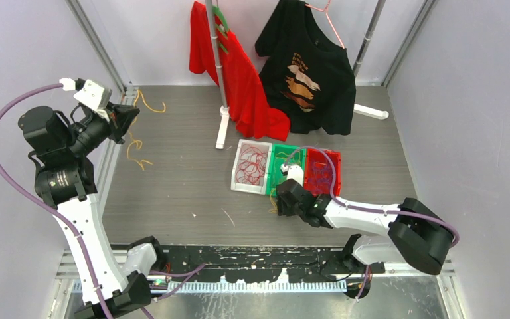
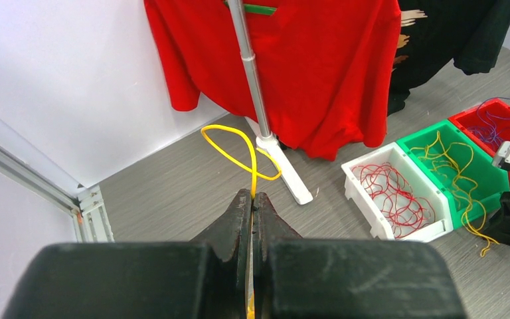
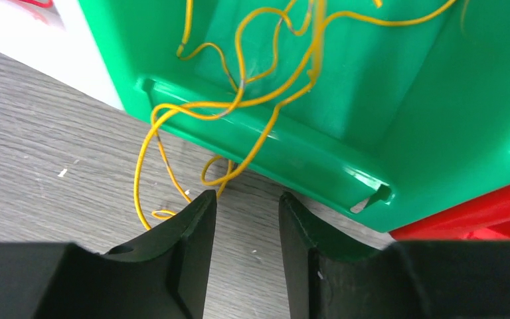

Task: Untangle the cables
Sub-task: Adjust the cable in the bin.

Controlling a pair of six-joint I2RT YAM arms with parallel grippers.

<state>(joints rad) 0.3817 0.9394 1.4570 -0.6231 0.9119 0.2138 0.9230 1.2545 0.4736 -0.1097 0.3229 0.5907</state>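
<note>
left gripper (image 2: 252, 209) clamping shut on yellow cable (image 2: 236, 143) | right gripper (image 3: 247, 222) hovering open at green bin (image 3: 319, 159)

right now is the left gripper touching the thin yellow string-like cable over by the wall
Touching. The left wrist view shows the left gripper shut on the thin yellow cable, which loops up from between its fingertips.

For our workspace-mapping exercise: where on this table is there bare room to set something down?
Bare: the table between the left arm and the white bin, and right of the red bin. Crowded: the green bin's front, with spilled yellow cables and the right hand; a yellow cable hanging from the left gripper far left.
</note>
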